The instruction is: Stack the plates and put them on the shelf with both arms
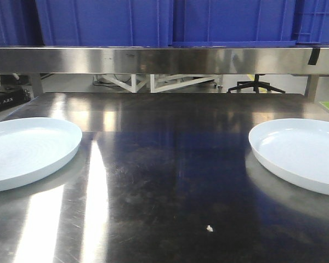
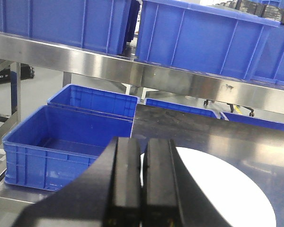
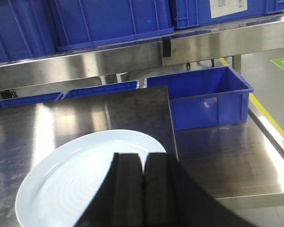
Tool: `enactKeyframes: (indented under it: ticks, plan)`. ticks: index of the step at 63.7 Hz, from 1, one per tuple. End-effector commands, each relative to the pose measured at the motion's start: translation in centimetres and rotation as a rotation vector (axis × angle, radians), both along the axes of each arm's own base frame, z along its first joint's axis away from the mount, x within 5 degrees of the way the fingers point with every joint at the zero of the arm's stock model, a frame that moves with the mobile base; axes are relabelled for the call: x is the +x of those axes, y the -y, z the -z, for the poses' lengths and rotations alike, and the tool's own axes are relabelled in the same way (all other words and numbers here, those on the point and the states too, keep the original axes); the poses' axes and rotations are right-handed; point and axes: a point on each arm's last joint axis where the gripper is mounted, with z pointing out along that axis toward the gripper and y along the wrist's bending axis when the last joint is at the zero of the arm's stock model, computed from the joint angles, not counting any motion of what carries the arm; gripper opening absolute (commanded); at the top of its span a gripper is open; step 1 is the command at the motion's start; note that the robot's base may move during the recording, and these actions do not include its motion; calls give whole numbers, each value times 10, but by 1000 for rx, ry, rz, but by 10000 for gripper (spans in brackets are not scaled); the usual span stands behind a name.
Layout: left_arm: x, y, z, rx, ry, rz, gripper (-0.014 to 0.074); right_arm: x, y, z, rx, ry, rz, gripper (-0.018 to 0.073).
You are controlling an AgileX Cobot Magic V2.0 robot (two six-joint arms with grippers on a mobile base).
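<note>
While the left plate [image 1: 27, 150] and right plate [image 1: 301, 153] lie well apart on the table [image 1: 164, 164], nothing is stacked.
The left gripper [image 2: 142, 189] and right gripper [image 3: 143, 189] are pressed together and empty. The plates look hard, slippery and easy to break, so pinch a rim.

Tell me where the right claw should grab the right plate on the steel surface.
Near rim, probably. The right plate lies flat on the steel surface, shallow, so only its low raised edge offers a pinch. Come in low from the robot's side, one finger under the lip, one inside. The right claw hangs shut short of the plate; open it first.
</note>
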Motion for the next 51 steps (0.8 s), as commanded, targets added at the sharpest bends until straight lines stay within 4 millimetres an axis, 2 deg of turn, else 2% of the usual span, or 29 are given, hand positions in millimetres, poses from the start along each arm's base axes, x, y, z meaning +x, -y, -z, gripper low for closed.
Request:
enactKeyframes:
  ticks: [1, 44, 51]
  plan:
    - [-2, 0, -7, -24, 97, 1, 82, -2, 0, -9, -14, 104, 2, 56]
    - [-2, 0, -7, -22, 97, 1, 82, -2, 0, -9, -14, 104, 2, 56]
    - [-2, 0, -9, 76, 107, -5, 82, -2, 0, -9, -14, 104, 2, 56]
